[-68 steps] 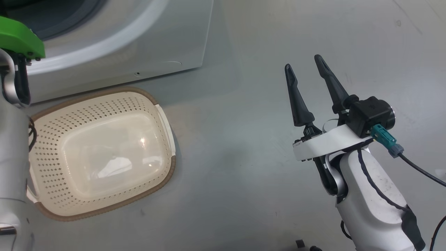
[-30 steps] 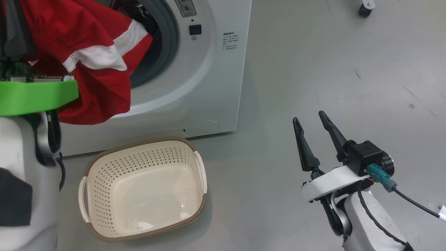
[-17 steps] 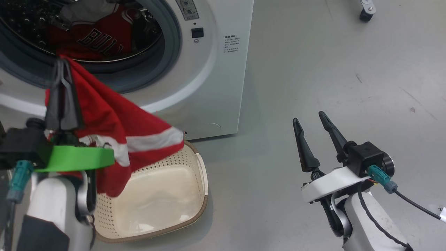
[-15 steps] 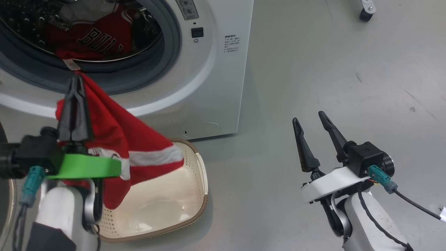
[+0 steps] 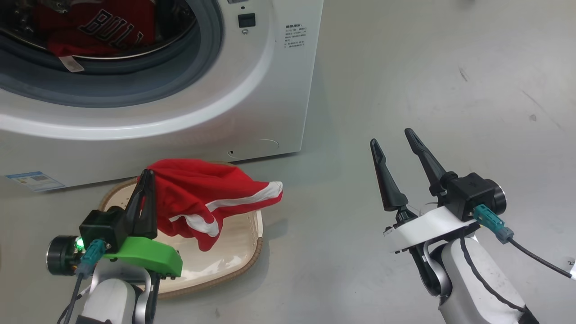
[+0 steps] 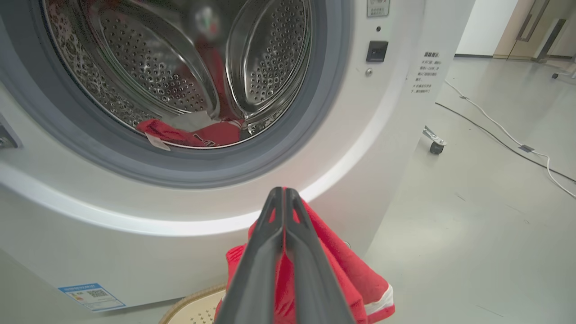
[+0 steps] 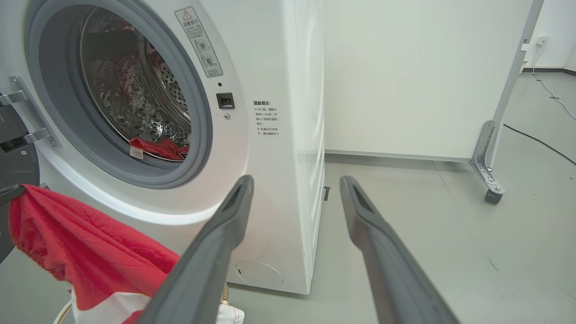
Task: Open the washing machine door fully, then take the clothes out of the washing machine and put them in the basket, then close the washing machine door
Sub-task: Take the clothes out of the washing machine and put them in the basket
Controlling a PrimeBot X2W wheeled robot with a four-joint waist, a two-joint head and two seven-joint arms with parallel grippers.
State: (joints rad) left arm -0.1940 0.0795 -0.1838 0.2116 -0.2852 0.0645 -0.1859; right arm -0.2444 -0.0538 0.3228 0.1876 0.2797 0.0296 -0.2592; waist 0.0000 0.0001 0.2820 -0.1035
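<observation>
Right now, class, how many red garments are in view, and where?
2. The red shorts hang from the left end effector over the basket; the red jersey lies inside the washing machine. Others may be hidden.

Bright, even indoor light, seemingly from above, falls on the washing machine (image 5: 252,90). Its white front carries a broad pale glare band curving under the opening. The floor (image 5: 405,67) right of the machine holds a faint, soft-edged shadow, and another lies beside the basket (image 5: 238,256) in front of it. In the head view the machine's small print is smeared. In the left wrist view the steel drum (image 6: 270,58) glints with highlights and red reflections, and the machine's front bows outward. The left hand (image 6: 284,198) is blurred close to the lens. The right hand (image 7: 294,184) is likewise soft.
</observation>
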